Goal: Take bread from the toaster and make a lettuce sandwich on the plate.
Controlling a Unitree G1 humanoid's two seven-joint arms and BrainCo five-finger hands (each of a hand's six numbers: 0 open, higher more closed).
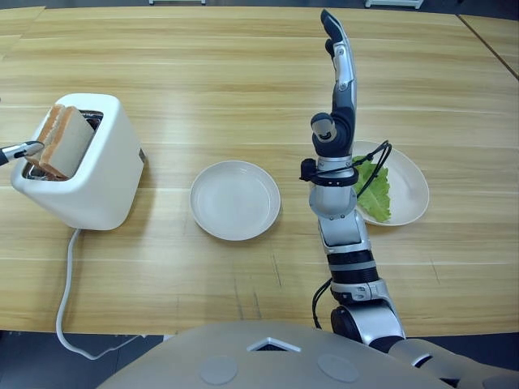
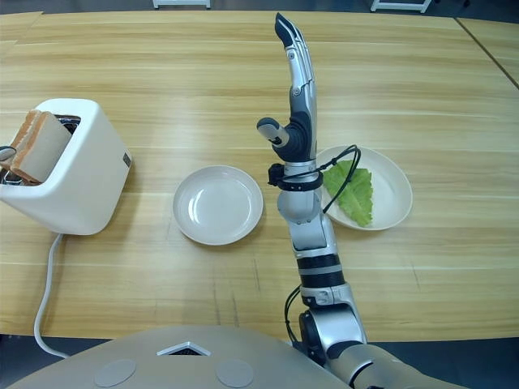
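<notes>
Two bread slices [image 1: 63,139] stand upright in toaster [image 1: 97,174]; left hand [image 1: 18,150] just beside it, state unclear; right hand [image 1: 339,81], flat and empty, well right.

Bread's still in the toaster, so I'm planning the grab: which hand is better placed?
Left. The left hand is at the bread in the toaster; the right hand stands raised by the lettuce.

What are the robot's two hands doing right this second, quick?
Left hand: at the edge beside the bread in the toaster; cannot be told.
Right hand: open, raised, holding nothing.
</notes>
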